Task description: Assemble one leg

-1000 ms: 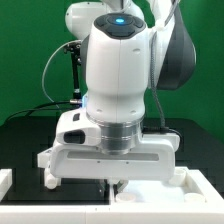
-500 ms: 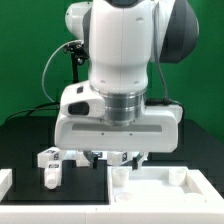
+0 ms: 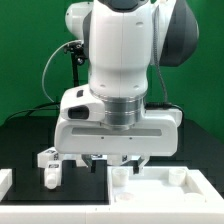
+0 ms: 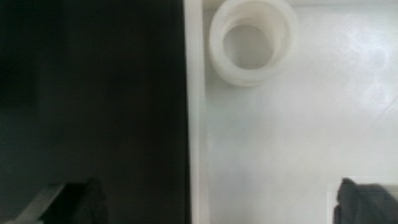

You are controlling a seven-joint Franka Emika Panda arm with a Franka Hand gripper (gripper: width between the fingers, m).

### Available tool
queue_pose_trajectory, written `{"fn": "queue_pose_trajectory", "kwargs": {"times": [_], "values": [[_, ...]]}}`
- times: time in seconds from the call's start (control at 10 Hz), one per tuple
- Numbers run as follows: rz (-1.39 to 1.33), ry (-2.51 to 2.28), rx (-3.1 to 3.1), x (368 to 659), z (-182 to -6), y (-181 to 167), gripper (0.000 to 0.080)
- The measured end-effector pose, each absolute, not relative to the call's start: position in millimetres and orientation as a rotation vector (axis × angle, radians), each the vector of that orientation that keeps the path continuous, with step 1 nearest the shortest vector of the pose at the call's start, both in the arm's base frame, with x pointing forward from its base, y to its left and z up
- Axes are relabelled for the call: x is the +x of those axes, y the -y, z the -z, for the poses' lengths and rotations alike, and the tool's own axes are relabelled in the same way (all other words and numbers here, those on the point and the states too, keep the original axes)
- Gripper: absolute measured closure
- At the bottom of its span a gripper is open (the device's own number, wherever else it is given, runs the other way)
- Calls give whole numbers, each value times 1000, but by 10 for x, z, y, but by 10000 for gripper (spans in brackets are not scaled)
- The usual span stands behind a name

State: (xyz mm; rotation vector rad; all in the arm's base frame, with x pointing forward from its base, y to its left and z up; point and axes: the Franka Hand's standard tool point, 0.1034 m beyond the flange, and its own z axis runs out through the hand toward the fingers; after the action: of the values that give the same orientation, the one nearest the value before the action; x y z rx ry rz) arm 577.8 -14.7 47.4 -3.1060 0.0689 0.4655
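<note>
A small white leg [image 3: 49, 167] with a black-and-white tag lies on the black table at the exterior view's left, apart from my gripper. My gripper [image 3: 115, 160] hangs open and empty just above the left edge of the large white panel [image 3: 160, 186]. In the wrist view the gripper [image 4: 221, 205] straddles the panel's straight edge: one dark fingertip [image 4: 71, 204] is over the black table, the other over the white panel [image 4: 302, 130]. A round raised socket [image 4: 253, 45] shows on the panel ahead of the fingers. Nothing lies between the jaws.
A white piece [image 3: 5, 181] lies at the lower edge on the exterior view's left. A black stand with cables [image 3: 72, 70] rises behind the arm on that side. A green wall closes off the back.
The arm has risen and drawn back since one second ago, uncovering the leg and the fingers. Since half a second ago it has barely moved.
</note>
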Motion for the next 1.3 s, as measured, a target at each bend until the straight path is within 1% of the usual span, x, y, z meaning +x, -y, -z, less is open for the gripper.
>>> {"fn": "queue_pose_trajectory", "kwargs": {"times": [0.1,0.2,0.3,0.4,0.5,0.7,0.8,1.0,1.1,1.2,1.3], "values": [[-495,-92,-3088,5630,-475,188,151],[-533,-49,-3076,5411,-539,301,151],[-498,-10,-3084,5300,-639,354,151],[-487,2,-3088,5261,-722,350,151],[-497,3,-3087,5262,-673,348,151],[-499,4,-3087,5261,-663,347,151],[-525,22,-3079,5203,-655,370,151],[-633,17,-3065,4813,-644,530,151],[-662,15,-3068,4694,-642,533,151],[-817,-138,-3053,4635,-718,382,151],[-926,-106,-3018,4661,-725,334,151]]}}
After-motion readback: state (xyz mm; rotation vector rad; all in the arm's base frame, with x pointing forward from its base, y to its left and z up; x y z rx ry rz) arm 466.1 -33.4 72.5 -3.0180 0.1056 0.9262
